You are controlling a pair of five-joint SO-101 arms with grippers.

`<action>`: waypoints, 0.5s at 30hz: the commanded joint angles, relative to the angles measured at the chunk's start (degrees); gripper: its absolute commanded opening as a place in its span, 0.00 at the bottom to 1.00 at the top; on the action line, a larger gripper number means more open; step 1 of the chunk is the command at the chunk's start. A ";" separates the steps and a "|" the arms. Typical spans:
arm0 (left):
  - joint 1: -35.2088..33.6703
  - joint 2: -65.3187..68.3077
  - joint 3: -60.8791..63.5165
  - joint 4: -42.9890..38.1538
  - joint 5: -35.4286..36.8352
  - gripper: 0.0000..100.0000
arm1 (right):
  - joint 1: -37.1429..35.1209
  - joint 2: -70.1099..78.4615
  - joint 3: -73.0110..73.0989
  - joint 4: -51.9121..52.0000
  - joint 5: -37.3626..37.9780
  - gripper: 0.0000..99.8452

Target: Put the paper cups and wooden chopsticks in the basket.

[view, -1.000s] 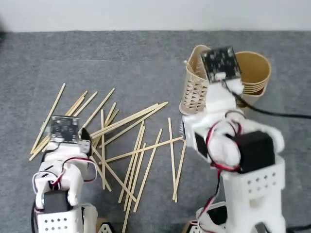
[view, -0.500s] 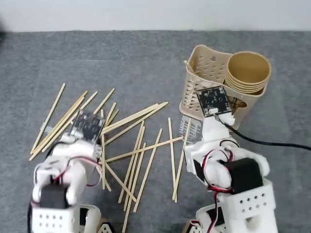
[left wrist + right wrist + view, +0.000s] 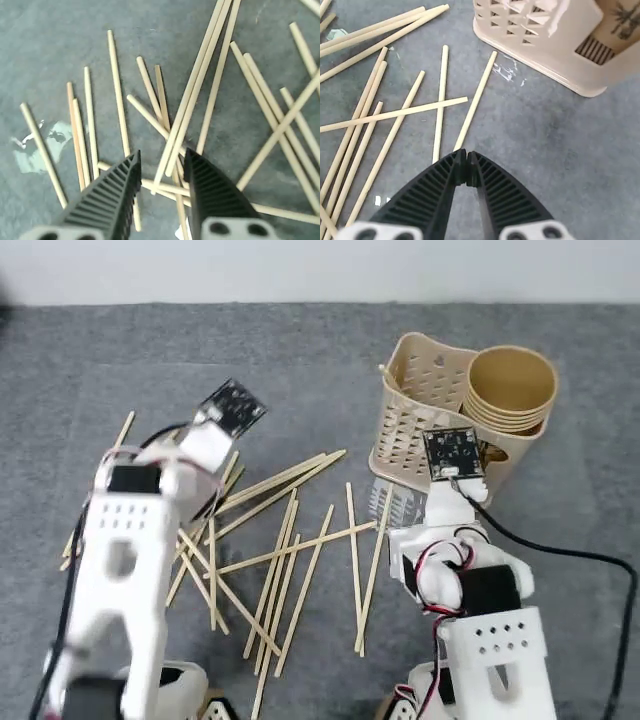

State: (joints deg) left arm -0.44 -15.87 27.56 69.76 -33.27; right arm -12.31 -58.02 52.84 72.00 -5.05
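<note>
Grey mat (image 3: 300,360): left hand (image 3: 160,162) spread, advanced over chopsticks (image 3: 280,481); right hand (image 3: 466,159) pressed together, retreated from basket (image 3: 405,435).

From my remote station: the grey, carpet-like table (image 3: 300,350) carries a loose scatter of wooden chopsticks (image 3: 283,548), many crossing one another, while a beige slotted basket (image 3: 402,435) stands upright just beside the nearest sticks.
</note>
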 commanded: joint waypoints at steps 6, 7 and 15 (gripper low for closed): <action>0.53 24.53 -24.22 11.52 -9.85 0.15 | 0.92 -0.66 1.58 -2.95 0.53 0.01; 0.53 27.08 -26.59 13.19 -10.81 0.15 | 0.92 -0.66 1.76 -3.03 0.53 0.01; 0.62 44.22 -42.68 22.59 -15.30 0.15 | 0.92 -0.66 2.02 -2.95 0.53 0.01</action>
State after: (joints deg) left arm -0.44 25.63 -8.48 89.80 -47.69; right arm -11.96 -58.02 55.12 69.98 -5.05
